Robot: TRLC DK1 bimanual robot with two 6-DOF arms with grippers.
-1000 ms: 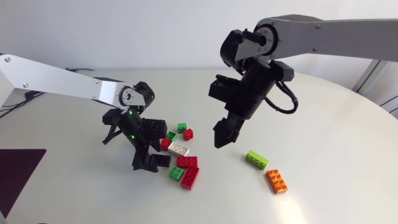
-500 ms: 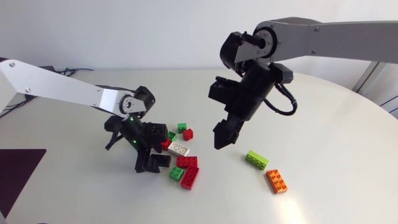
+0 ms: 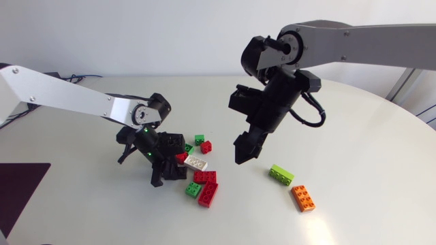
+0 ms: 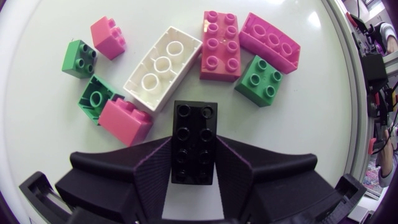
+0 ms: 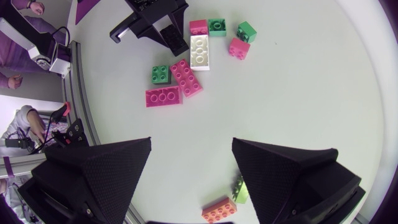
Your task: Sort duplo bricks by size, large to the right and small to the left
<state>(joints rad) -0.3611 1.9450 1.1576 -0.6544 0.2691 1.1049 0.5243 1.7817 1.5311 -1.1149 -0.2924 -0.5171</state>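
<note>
Over the bench, the right jaws are being held spread wide, with the lime brick and orange brick lying on it near them. The long black brick is being pinched on both sides by the left jaws; the white brick and small green brick are lying just ahead

table: smooth off-white table top, faint sheen
bricks: white two-by-four plastic brick glossy; black two-by-four plastic brick duller sheen
left gripper: matt black, finely ribbed finger faces
right gripper: matt black, grainy finger faces
arms: silver-grey left arm link, satin metal look
</note>
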